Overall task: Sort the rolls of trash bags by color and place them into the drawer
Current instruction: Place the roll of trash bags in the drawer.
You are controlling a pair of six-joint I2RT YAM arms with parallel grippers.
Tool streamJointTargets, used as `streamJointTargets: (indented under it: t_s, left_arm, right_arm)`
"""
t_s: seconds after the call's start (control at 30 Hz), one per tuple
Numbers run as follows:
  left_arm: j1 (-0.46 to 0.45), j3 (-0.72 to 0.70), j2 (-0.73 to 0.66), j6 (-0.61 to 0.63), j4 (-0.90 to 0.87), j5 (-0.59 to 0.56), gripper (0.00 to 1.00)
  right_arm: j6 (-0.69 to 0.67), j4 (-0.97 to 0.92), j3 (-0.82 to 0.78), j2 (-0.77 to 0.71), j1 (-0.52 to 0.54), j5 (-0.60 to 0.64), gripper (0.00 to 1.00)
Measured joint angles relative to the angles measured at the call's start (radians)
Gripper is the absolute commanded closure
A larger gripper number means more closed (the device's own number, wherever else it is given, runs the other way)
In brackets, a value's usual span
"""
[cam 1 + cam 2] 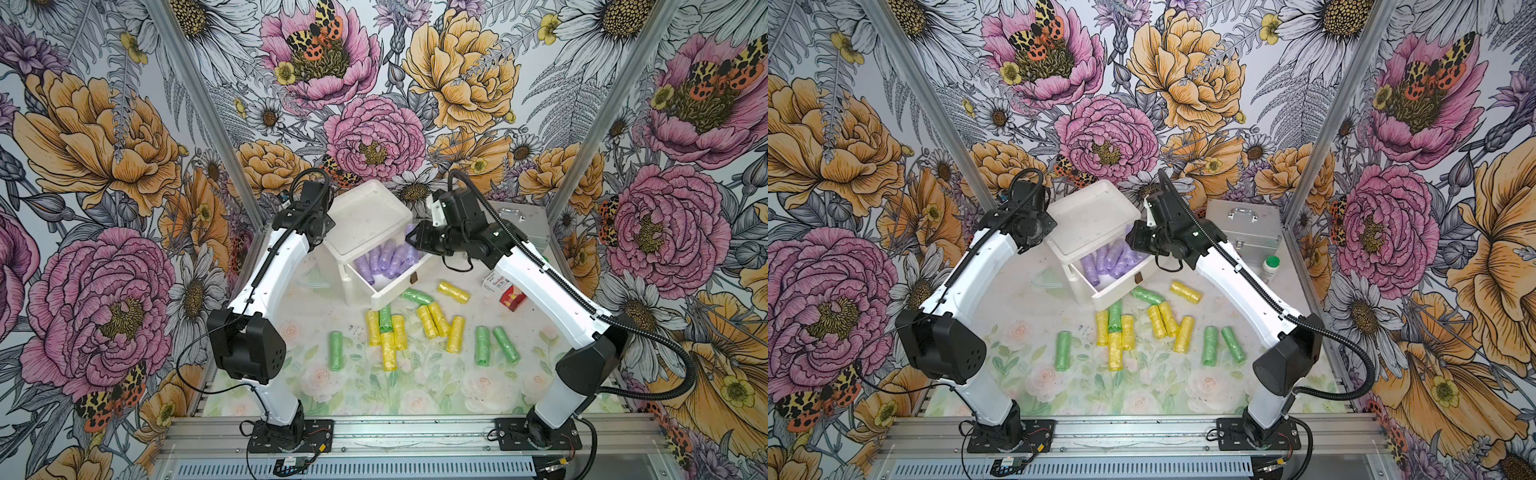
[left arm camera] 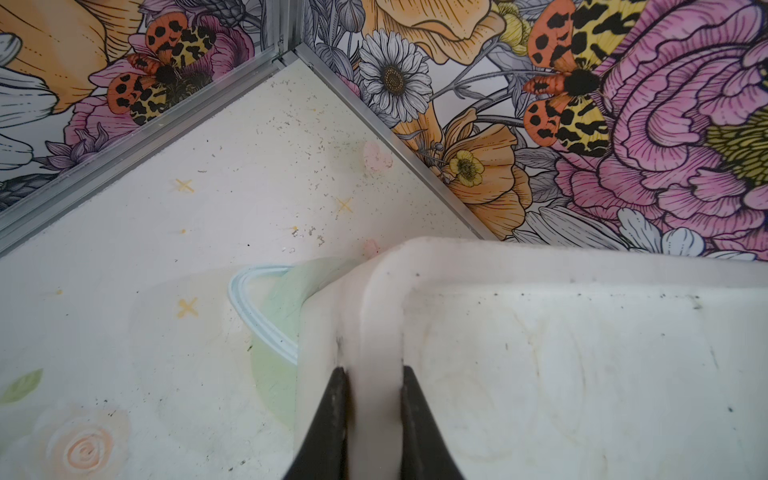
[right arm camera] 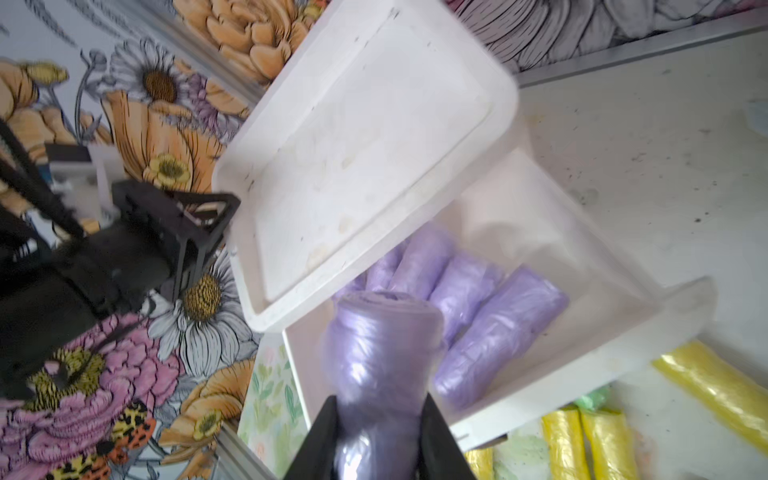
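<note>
Open drawer (image 1: 395, 289), seemingly topmost: purple rolls (image 1: 384, 259).

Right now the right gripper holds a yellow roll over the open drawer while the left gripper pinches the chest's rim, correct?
No: the roll in the right gripper is purple, not yellow, per the right wrist view. The left gripper does pinch the chest's rim.

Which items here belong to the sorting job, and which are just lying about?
Job:
- drawer chest, with its open drawer holding purple rolls
- one purple roll held in the right claw
- loose yellow rolls and green rolls
- left claw, clamped on the chest's rim

Lying about:
- silver case
- green-capped bottle
- red carton
</note>
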Motion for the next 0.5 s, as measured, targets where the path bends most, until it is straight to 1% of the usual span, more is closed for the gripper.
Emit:
streamJointTargets:
  t_s: [0.13,0.27,0.33,0.37,0.4,0.43,0.5]
  left_arm:
    - [0.0,0.0,0.0,0.0,0.0,0.0,1.0]
    - [0.0,0.0,0.0,0.0,0.0,0.0,1.0]
    - [0.001,-0.001,-0.001,0.0,0.001,0.0,1.0]
    - [0.001,-0.003,-0.002,0.0,0.003,0.0,1.0]
    - [0.001,-0.007,-0.004,0.0,0.005,0.001,1.0]
    - [0.002,-0.008,-0.006,0.0,0.006,0.001,1.0]
    - [0.003,-0.01,-0.006,0.0,0.008,0.002,1.0]
  right_arm:
    - [0.035,0.002,0.084,0.084,-0.025,-0.019,0.69]
    - [0.061,0.003,0.123,0.168,-0.025,-0.037,0.69]
    - [0.072,0.003,0.128,0.204,-0.025,-0.042,0.67]
    - [0.08,0.002,0.129,0.223,-0.025,-0.045,0.61]
    - [0.089,-0.001,0.129,0.236,-0.025,-0.048,0.5]
    - [0.093,-0.003,0.129,0.246,-0.025,-0.048,0.44]
    - [0.093,-0.008,0.129,0.253,-0.025,-0.047,0.39]
